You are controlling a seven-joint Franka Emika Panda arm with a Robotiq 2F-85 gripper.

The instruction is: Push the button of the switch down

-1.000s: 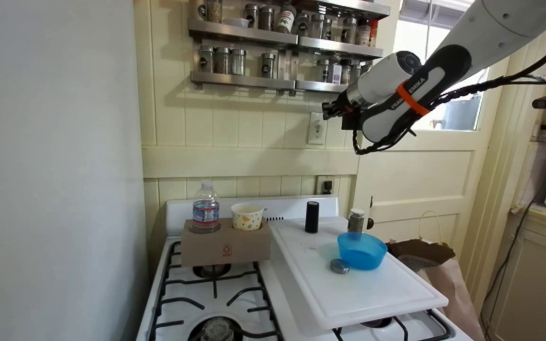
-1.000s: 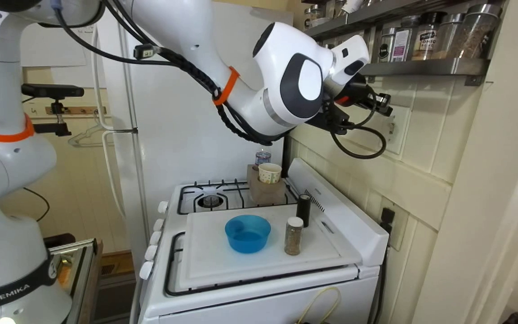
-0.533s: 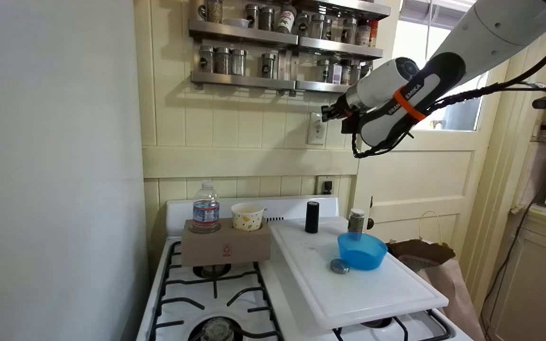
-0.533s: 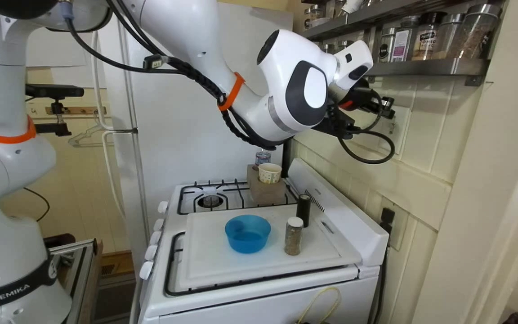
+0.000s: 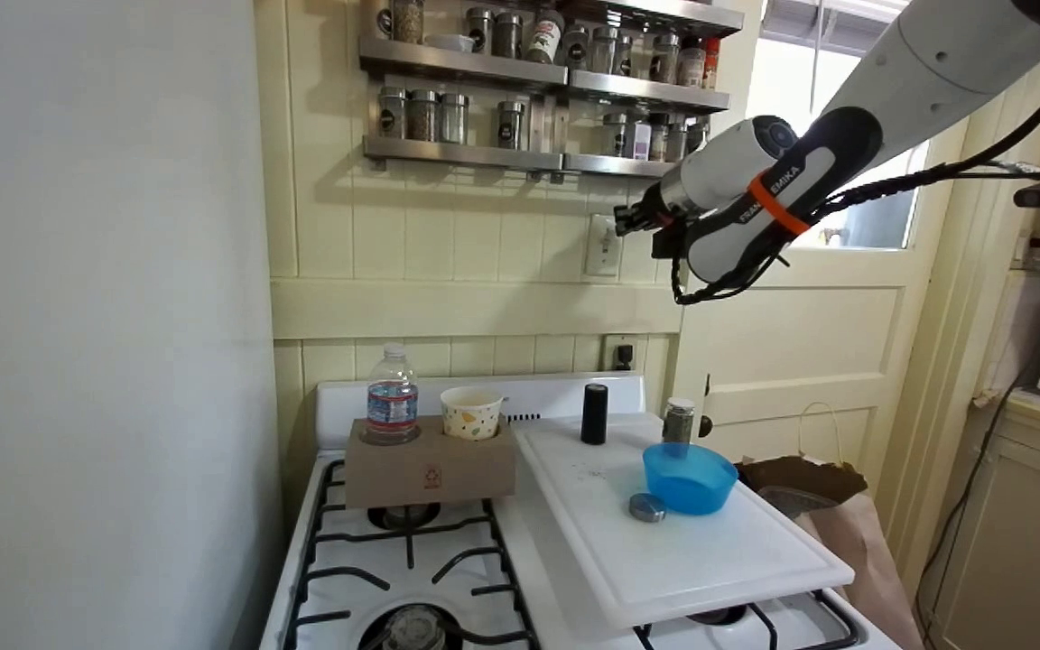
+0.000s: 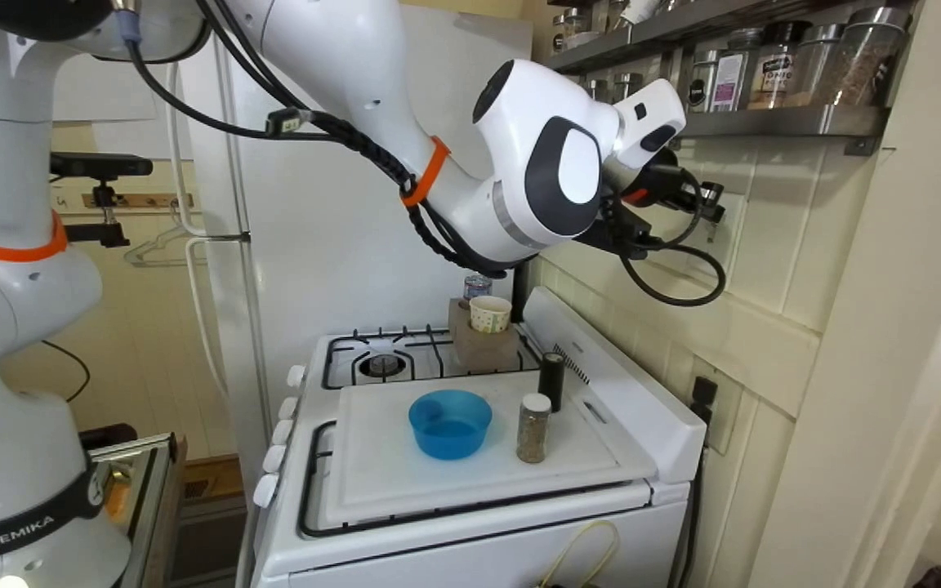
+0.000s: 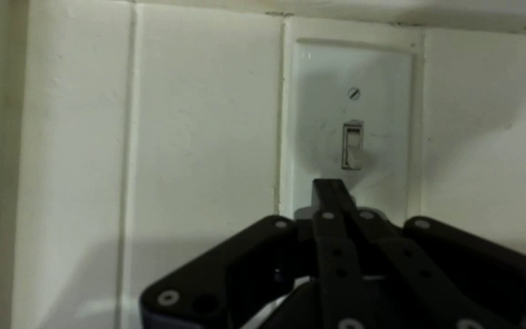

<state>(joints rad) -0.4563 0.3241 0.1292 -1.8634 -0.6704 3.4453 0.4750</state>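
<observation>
- Zero visible gap at the gripper [image 7: 330,183], nothing held: fine for poking.
- Button [image 7: 357,158] sat between 1 and 2 o'clock from it, wrist view; contact unclear. Likely best: nudge to 3, then stroke toward 12.
- Switch [image 5: 602,247] sat just above the rail [image 5: 475,309] in an exterior view, so wrist-view 12 likely meant room-down.

White rectangular wall-plate switch [image 7: 384,132], upright on cream panelled wall [image 5: 475,230]

Its glossy face is scuffed around the dark-edged centre, where the small pale toggle button [image 7: 356,158] juts out, tilted toward the bottom of the wrist view.
</observation>
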